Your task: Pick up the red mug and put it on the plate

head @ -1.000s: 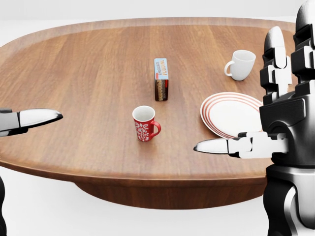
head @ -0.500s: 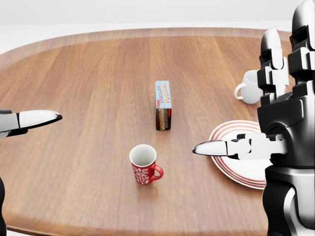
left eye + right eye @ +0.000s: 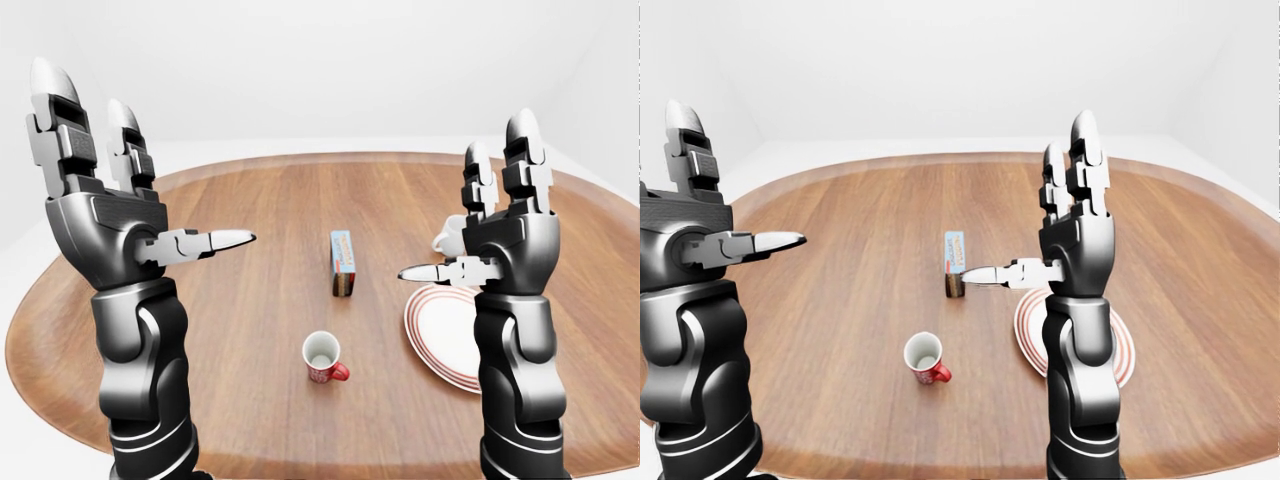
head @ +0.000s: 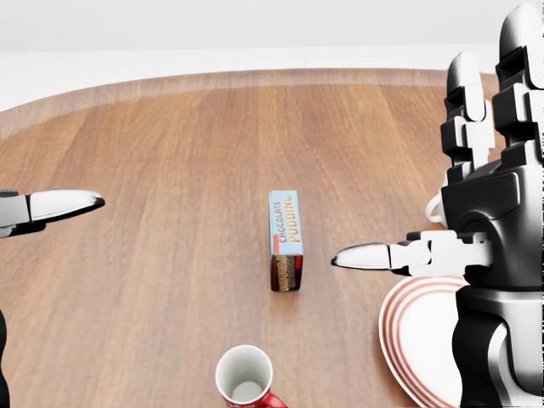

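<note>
All three cameras look from the robot's head down across the wooden table (image 3: 270,200). The head view sits closest and steepest, with the pudding box (image 4: 286,239) at its centre and the table's near edge cut off below. The two eye views sit further back and wider, taking in the whole table round that box. Both share nearly one picture; in the right-eye view the box lies slightly further left.

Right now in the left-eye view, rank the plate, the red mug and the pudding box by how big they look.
1. Plate: clearly the largest, though the right hand and its arm cover part of it.
2 and 3. Red mug and pudding box: they look about alike, and the mug sits nearer the camera, so I won't rank them.
</note>
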Controlling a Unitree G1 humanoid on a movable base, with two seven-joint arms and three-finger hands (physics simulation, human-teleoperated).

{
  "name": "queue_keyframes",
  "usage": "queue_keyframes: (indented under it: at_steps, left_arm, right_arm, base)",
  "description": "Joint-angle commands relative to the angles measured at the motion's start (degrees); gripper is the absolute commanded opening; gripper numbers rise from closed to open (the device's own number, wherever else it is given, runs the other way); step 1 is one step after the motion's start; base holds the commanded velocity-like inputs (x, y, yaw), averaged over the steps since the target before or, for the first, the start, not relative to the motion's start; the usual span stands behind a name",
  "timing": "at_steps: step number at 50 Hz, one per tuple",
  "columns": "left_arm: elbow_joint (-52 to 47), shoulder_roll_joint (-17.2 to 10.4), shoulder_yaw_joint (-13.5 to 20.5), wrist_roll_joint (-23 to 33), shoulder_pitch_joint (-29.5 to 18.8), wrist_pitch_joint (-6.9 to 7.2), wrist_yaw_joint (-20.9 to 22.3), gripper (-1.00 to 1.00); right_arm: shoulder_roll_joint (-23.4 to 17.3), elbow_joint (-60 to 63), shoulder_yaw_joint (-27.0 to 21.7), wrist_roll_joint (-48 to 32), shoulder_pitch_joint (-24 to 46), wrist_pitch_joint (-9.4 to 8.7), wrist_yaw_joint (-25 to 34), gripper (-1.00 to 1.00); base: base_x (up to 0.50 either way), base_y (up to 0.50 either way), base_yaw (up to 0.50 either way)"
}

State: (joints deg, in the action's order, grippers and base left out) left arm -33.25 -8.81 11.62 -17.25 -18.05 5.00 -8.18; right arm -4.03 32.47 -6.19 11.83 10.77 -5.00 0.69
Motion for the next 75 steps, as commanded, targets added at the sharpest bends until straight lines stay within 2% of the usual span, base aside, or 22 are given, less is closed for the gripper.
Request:
queue_keyframes:
  at_steps: [1, 4, 6, 8, 9, 10, 16, 19, 21, 23, 27, 40, 57, 61, 63, 68, 75]
  left_arm:
    - [0.03, -0.13, 0.19, -0.17, 0.14, 0.00, 0.01, 1.00]
    - [-0.49, -0.19, 0.31, -0.51, 0.18, 0.00, 0.15, 1.00]
    - [-0.29, -0.27, 0.40, -0.61, 0.06, 0.00, 0.09, 1.00]
    - [-0.44, -0.37, 0.54, -0.77, 0.05, 0.00, -0.02, 1.00]
    - [-0.21, -0.57, 0.59, -0.52, -0.19, 0.00, -0.13, 1.00]
    - [-0.25, -0.59, 0.57, -0.48, -0.19, 0.00, -0.16, 1.00]
    - [-0.17, -0.60, 0.67, -0.44, -0.03, 0.00, -0.14, 1.00]
    - [-0.10, -0.66, 0.69, -0.42, -0.18, 0.00, -0.14, 1.00]
    - [0.05, -0.69, 0.74, -0.42, -0.23, 0.00, -0.14, 1.00]
    - [-0.06, -0.67, 0.66, -0.39, -0.23, 0.00, -0.22, 1.00]
    - [-0.22, -0.56, 0.59, -0.30, 0.08, 0.00, -0.13, 1.00]
    - [-0.40, -0.39, 0.49, -0.02, 0.29, 0.00, -0.11, 1.00]
    - [-0.66, -0.24, 0.47, -0.01, 0.53, 0.00, -0.05, 1.00]
    - [-0.65, -0.23, 0.43, 0.06, 0.65, 0.00, 0.02, 1.00]
    - [-0.88, -0.28, 0.51, -0.01, 0.61, 0.00, 0.02, 1.00]
    - [-0.81, -0.33, 0.57, -0.06, 0.53, 0.00, -0.04, 1.00]
    - [-0.82, -0.33, 0.64, -0.11, 0.53, 0.00, -0.02, 1.00]
  right_arm:
    - [0.07, -0.18, 0.11, -0.24, -0.06, 0.00, -0.04, 1.00]
    - [-0.06, -2.23, 0.31, -2.99, 1.23, 0.00, -3.12, 1.00]
    - [0.39, -2.23, 0.16, -1.25, 1.22, 0.00, -2.61, 1.00]
    - [0.02, -2.23, 1.27, -2.73, 1.02, 0.00, -2.32, 1.00]
    - [-3.25, 7.59, 17.77, -13.24, -6.61, 0.00, 1.72, 1.00]
    - [-1.88, 8.39, 18.43, -15.38, -7.37, 0.00, 3.77, 1.00]
    - [1.50, 6.09, 19.17, -25.52, -6.06, 0.00, 11.90, 1.00]
    - [1.25, 6.51, 20.53, -29.59, -4.96, 0.00, 16.52, 1.00]
    - [2.67, 6.49, 20.15, -31.07, -5.22, 0.00, 17.24, 1.00]
    - [1.76, 5.26, 21.54, -33.73, -6.66, 0.00, 18.28, 1.00]
    - [3.13, 5.28, 21.97, -35.62, -7.55, 0.00, 19.92, 1.00]
    - [3.98, 1.66, 23.52, -36.02, -11.36, 0.00, 19.99, 1.00]
    - [5.03, -7.16, 25.42, -38.58, -9.97, 0.00, 20.58, 1.00]
    - [3.57, -11.65, 26.96, -42.14, -10.56, 0.00, 20.38, 1.00]
    - [5.58, -12.14, 25.69, -40.72, -10.78, 0.00, 20.54, 1.00]
    - [4.00, -15.98, 27.21, -45.93, -10.87, 0.00, 21.17, 1.00]
    - [4.98, -18.36, 27.49, -49.91, -11.77, 0.00, 22.73, 1.00]
  base:
    - [0.50, 0.00, 0.00]
    - [0.06, 0.00, 0.00]
    - [0.00, 0.00, 0.00]
    - [0.00, 0.00, 0.00]
    - [0.00, 0.00, 0.00]
    - [0.00, 0.00, 0.00]
    - [0.00, 0.00, 0.00]
    - [0.00, 0.00, 0.00]
    - [0.00, 0.00, 0.00]
    - [0.00, 0.00, 0.00]
    - [0.00, 0.00, 0.00]
    - [0.00, 0.00, 0.00]
    - [0.00, 0.00, 0.00]
    - [0.00, 0.00, 0.00]
    - [0.00, 0.00, 0.00]
    - [0.00, 0.00, 0.00]
    - [0.00, 0.00, 0.00]
